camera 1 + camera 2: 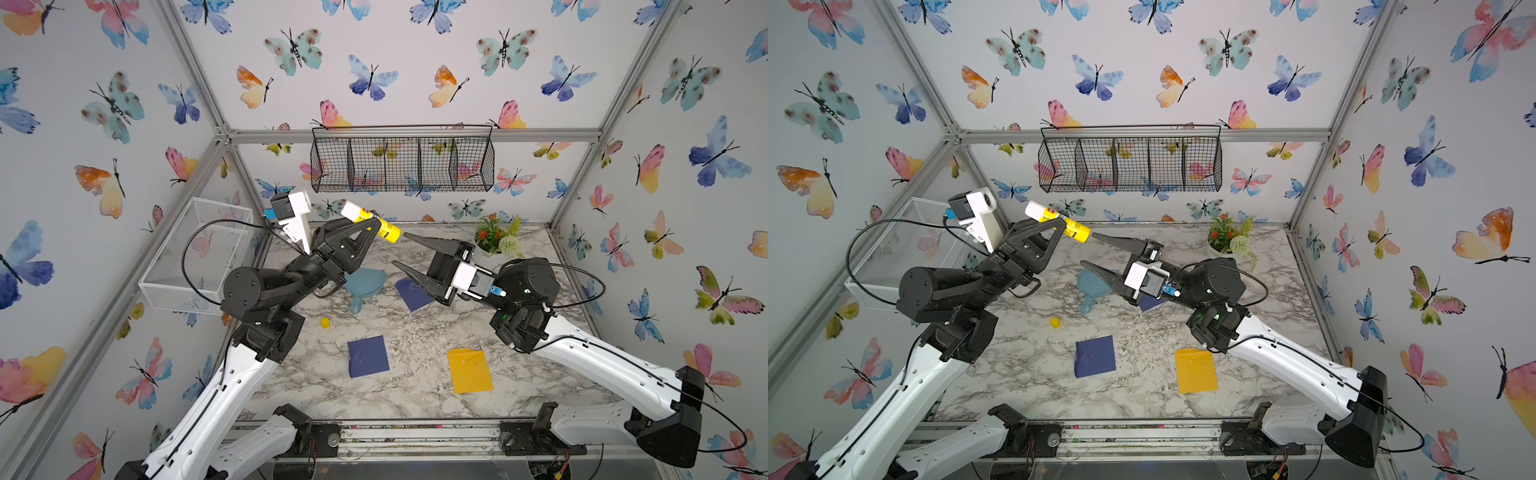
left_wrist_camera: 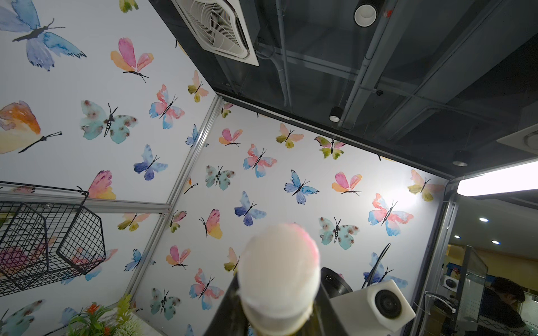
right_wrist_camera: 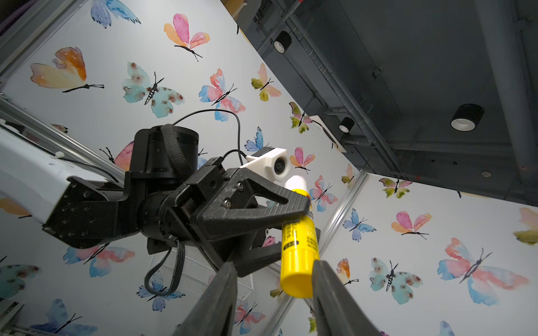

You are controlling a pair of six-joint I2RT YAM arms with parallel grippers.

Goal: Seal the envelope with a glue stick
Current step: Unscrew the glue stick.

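My left gripper (image 1: 372,226) is raised above the table's back and is shut on the glue stick (image 1: 390,232). The stick is a yellow tube with its cap off and its white glue end (image 2: 279,267) pointing up and away. My right gripper (image 1: 400,248) stands open at the tube's yellow base (image 3: 298,256). In the right wrist view the base sits beside one finger (image 3: 329,291), while the other finger (image 3: 221,293) stands well apart. A small yellow cap (image 1: 325,323) lies on the marble table (image 1: 415,332). Two navy envelopes (image 1: 368,356) (image 1: 411,293) and a yellow-orange envelope (image 1: 469,370) lie flat on it.
A teal scoop (image 1: 363,284) lies under the left gripper. A white mesh bin (image 1: 195,253) stands at the table's left edge. A black wire basket (image 1: 403,164) hangs on the back wall. A potted plant (image 1: 498,237) stands at the back right.
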